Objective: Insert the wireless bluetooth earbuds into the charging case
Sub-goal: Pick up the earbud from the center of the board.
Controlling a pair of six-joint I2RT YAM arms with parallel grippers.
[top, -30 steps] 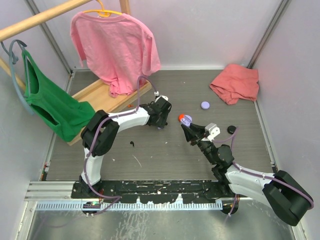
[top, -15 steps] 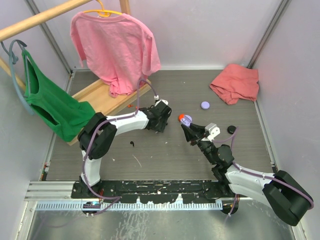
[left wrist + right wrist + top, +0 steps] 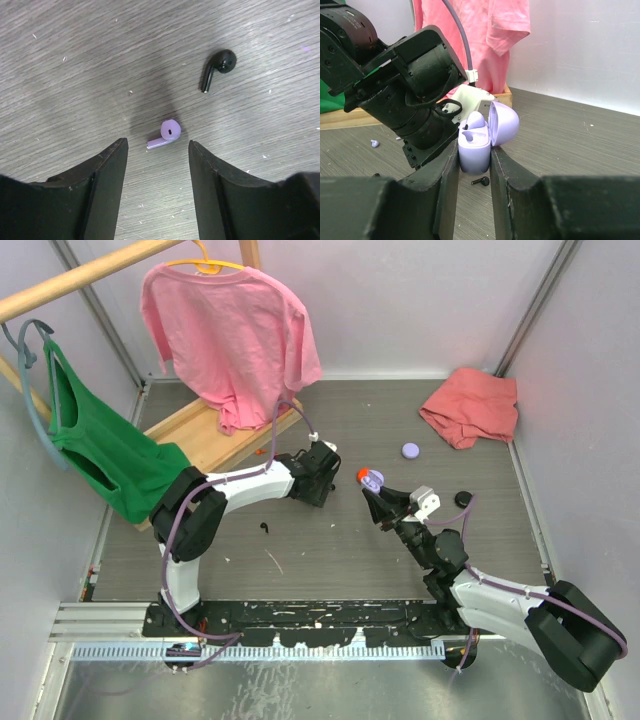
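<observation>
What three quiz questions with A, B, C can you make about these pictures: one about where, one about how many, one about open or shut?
1. Where is the lilac earbud seen by the left gripper?
A. on the table, between its fingers
B. pinched up off the table
C. out of sight

2. How many earbuds lie in the left wrist view?
A. one
B. two
C. four

3. The lilac case in the right gripper has its lid:
A. shut
B. missing
C. open

Answers:
1 A, it lies loose between the open jaws.
2 B, one is lilac and one is a black earbud.
3 C, the lid is tipped back.
</observation>
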